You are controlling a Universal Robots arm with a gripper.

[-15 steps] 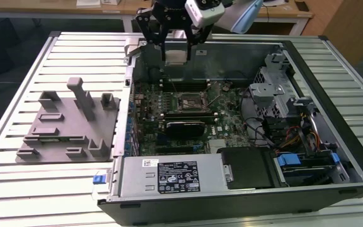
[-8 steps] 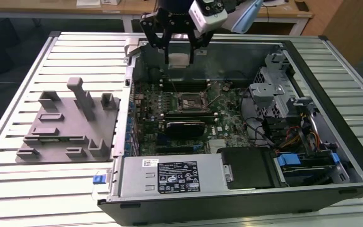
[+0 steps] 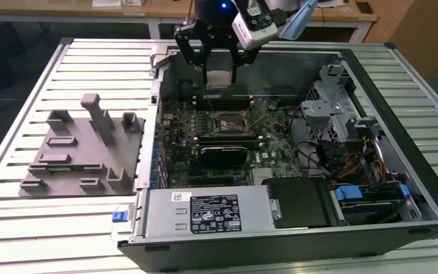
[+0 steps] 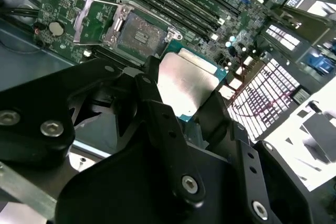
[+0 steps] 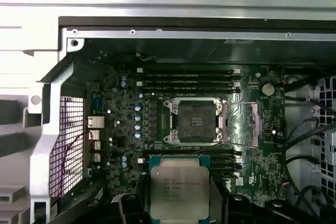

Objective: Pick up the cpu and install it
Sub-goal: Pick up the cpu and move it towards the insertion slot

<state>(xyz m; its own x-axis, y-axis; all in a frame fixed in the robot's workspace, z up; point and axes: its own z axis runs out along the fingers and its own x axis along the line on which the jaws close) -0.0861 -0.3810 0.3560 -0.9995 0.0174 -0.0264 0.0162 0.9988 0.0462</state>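
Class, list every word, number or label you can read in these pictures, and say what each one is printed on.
No text here can be quoted.
Lines of print on the top plate of the cpu, first wrist view: too blurred to read.
Black label on the power supply, exterior view: too small to read.
White sticker beside that label: too small.
Markings on the motherboard: too small.

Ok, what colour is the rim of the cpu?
Teal-green on the cpu, around a silvery plate; clearest in the second wrist view.
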